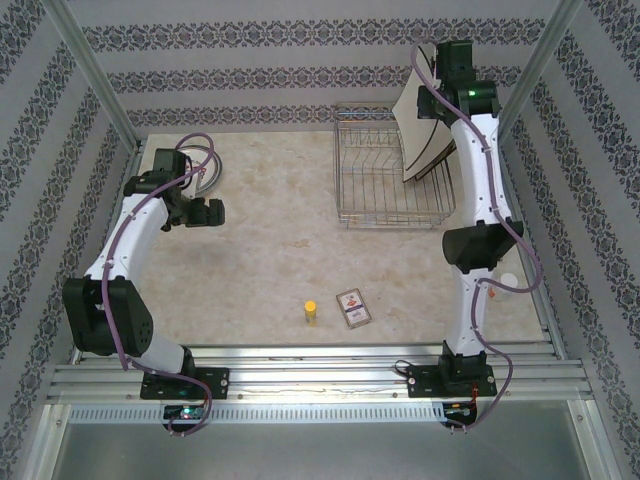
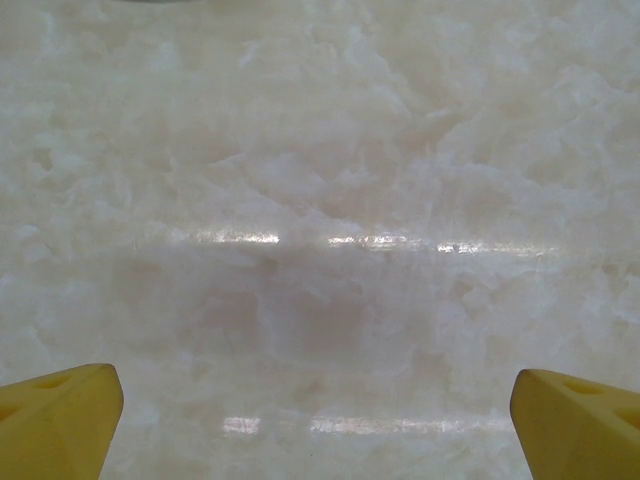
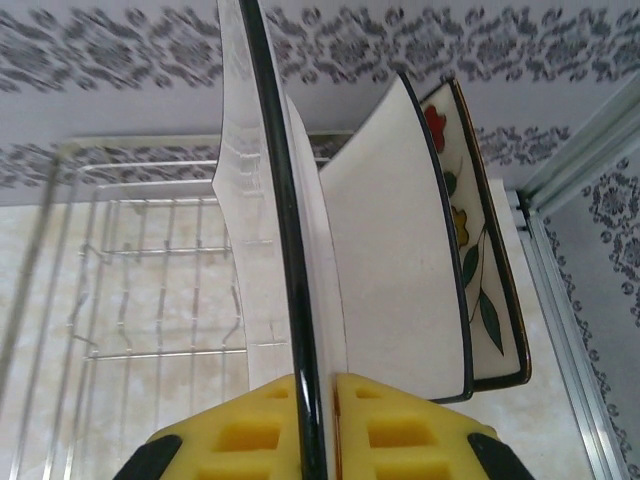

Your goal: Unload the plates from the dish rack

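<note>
My right gripper (image 3: 315,385) is shut on the dark edge of a large square cream plate (image 3: 262,200), held upright and edge-on over the dish rack (image 3: 130,260). Two more square plates (image 3: 400,260) stand to its right, the outer one (image 3: 480,290) showing red and yellow flowers. From above, that gripper (image 1: 440,75) holds the plate (image 1: 420,125) over the right end of the chrome rack (image 1: 385,170). My left gripper (image 1: 205,212) hangs open over the table at the left. Its yellow fingertips (image 2: 60,410) stand far apart, with bare marble between them.
A small yellow object (image 1: 310,311) and a picture card (image 1: 353,307) lie near the table's front middle. A white round thing (image 1: 510,283) sits by the right arm. Patterned walls with metal posts (image 1: 95,75) close in the table.
</note>
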{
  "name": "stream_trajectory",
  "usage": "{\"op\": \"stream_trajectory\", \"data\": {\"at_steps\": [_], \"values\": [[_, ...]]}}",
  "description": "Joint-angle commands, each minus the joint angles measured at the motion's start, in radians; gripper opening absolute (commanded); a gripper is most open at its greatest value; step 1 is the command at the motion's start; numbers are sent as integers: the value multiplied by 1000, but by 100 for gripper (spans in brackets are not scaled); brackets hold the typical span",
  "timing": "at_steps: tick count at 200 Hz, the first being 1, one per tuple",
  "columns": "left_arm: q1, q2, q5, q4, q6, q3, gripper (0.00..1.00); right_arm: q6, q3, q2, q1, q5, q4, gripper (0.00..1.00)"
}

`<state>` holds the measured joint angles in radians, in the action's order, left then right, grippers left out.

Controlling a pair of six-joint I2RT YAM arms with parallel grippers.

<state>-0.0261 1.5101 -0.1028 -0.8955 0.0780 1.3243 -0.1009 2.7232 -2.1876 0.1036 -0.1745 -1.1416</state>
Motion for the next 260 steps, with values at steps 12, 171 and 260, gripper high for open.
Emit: {"op": "stream_trajectory", "data": {"at_steps": [12,171,260], "values": [[9,2,8,-10,-7,-9,100,-17,63,159,18,74,84,0],[12,-67,-40,17,3,-20,100,-952,-1672,841,27,1005,1641,0],[12,-93,-332,155,59,-65,100,-1090,-1920,658,102,1012,2117,0]]}}
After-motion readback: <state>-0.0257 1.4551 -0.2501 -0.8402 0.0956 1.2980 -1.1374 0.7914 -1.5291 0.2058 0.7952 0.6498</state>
